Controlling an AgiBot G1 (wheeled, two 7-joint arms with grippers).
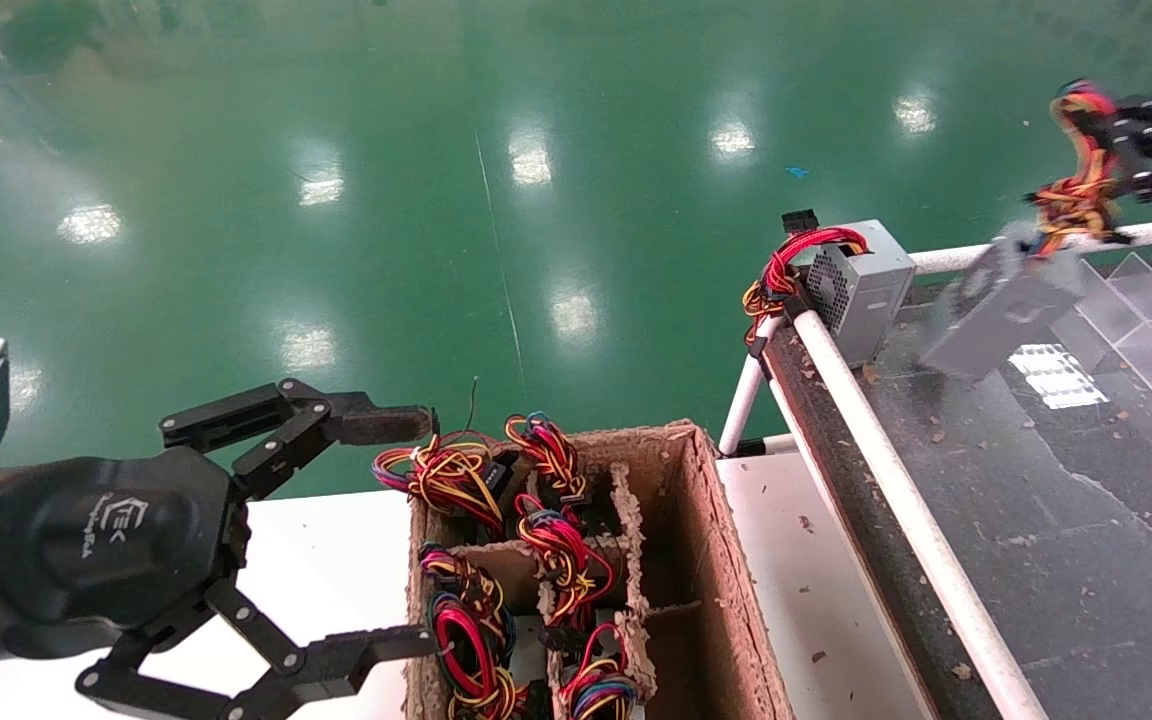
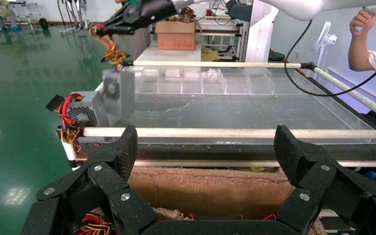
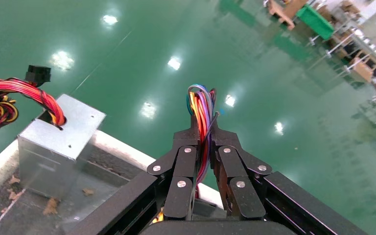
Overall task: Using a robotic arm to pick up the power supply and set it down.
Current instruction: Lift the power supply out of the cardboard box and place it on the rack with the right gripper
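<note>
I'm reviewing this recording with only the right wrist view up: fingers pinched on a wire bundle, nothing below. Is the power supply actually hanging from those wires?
Observer: Yes. In the head view the power supply hangs tilted by its wire bundle from the right gripper, above the clear tray.
Operator: Is it touching the grey box I see beside me?
Observer: No. The grille-faced box sits apart from it at the tray's corner.
Operator: Where's the other arm?
Observer: The left gripper is open beside a cardboard box of more wired units, holding nothing.
</note>
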